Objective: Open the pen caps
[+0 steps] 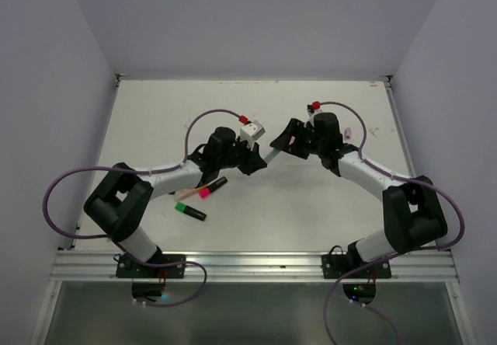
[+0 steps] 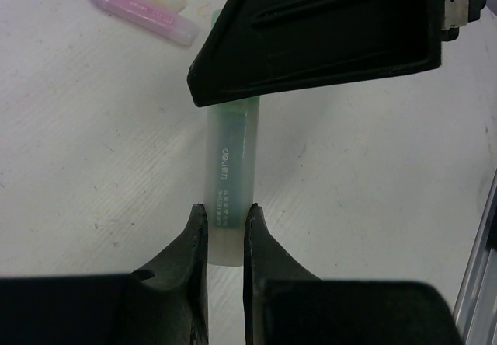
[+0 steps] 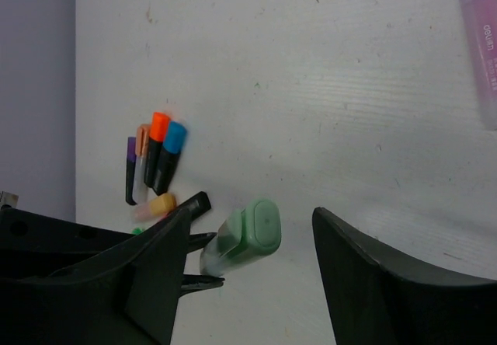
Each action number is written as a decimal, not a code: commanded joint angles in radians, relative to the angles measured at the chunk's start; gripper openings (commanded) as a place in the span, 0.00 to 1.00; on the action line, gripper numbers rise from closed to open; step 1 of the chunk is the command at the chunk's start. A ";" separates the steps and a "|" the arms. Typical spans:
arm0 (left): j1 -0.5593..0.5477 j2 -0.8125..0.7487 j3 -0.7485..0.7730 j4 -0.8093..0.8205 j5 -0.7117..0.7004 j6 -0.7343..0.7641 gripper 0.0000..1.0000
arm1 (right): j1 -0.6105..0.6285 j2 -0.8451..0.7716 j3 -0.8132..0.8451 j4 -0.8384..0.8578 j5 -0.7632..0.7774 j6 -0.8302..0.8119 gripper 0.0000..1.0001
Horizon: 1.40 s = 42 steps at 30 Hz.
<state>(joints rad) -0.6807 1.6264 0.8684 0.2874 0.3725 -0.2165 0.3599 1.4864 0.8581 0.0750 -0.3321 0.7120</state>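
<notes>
At mid-table, I'm seeing the left gripper (image 2: 226, 213) clamping a mint pen (image 2: 229, 151), its barrel showing "deli" beside small print I can't read. The right gripper (image 3: 258, 209) is closing, fingers (image 3: 155, 275) either side of the pen's cap (image 3: 255, 230). A purple pen (image 2: 140, 9) is lying nearby.

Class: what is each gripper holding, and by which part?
The left gripper pinches the mint pen near one end; the right gripper, open around the other end, holds nothing.

"deli" printed along the mint pen (image 2: 229, 178), small print beside it illegible
</notes>
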 commanded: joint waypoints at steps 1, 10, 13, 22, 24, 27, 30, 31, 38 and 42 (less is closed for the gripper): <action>-0.014 -0.011 0.007 0.064 0.017 -0.017 0.00 | 0.002 0.012 -0.013 0.077 -0.018 0.033 0.60; -0.023 -0.019 0.000 0.113 0.040 -0.018 0.04 | 0.005 0.008 -0.033 0.114 -0.050 0.060 0.00; -0.029 -0.034 -0.025 0.139 0.019 -0.001 0.23 | 0.005 -0.015 -0.045 0.121 -0.062 0.072 0.00; -0.034 0.010 -0.006 0.160 0.012 -0.004 0.37 | 0.007 -0.051 -0.065 0.146 -0.094 0.126 0.00; -0.036 0.018 0.003 0.171 0.020 -0.007 0.37 | 0.005 -0.054 -0.065 0.146 -0.094 0.129 0.00; -0.040 0.038 0.018 0.167 0.032 -0.007 0.37 | 0.005 -0.058 -0.065 0.147 -0.091 0.135 0.00; -0.043 0.058 0.024 0.168 0.046 -0.009 0.35 | 0.005 -0.055 -0.057 0.154 -0.094 0.145 0.00; -0.045 0.070 0.026 0.168 0.051 -0.009 0.23 | 0.005 -0.054 -0.057 0.155 -0.096 0.147 0.00; -0.045 0.084 0.009 0.213 0.112 -0.033 0.00 | -0.004 -0.089 -0.033 0.085 0.072 0.062 0.00; -0.045 0.090 -0.012 0.254 0.129 -0.058 0.00 | -0.085 -0.072 -0.011 0.127 0.125 0.076 0.00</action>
<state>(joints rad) -0.7158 1.7115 0.8692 0.4679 0.4232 -0.2512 0.3485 1.4265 0.7940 0.1497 -0.3370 0.8181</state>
